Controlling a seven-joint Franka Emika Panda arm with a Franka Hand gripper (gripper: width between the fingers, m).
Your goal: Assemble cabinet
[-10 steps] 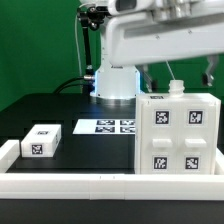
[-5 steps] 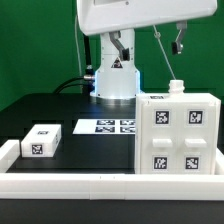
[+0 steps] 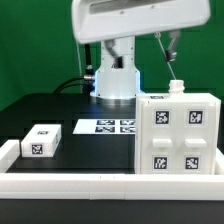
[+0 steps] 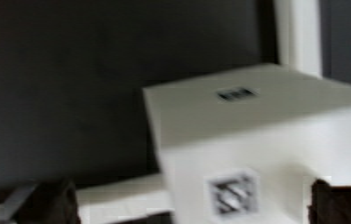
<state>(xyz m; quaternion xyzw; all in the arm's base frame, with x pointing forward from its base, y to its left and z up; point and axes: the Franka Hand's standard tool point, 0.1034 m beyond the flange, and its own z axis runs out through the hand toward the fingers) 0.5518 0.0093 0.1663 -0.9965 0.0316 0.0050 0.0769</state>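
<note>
Cabinet stands below the tool, which hangs spread wide, gripping nothing.

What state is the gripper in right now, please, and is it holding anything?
Gripper: open, fingers wide apart, holding nothing; it hangs above the cabinet.

The white boxy cabinet stands upright, four tags on its front, on the exterior view's right of the marker board. A small tagged white block lies flat off the board's opposite side.
</note>
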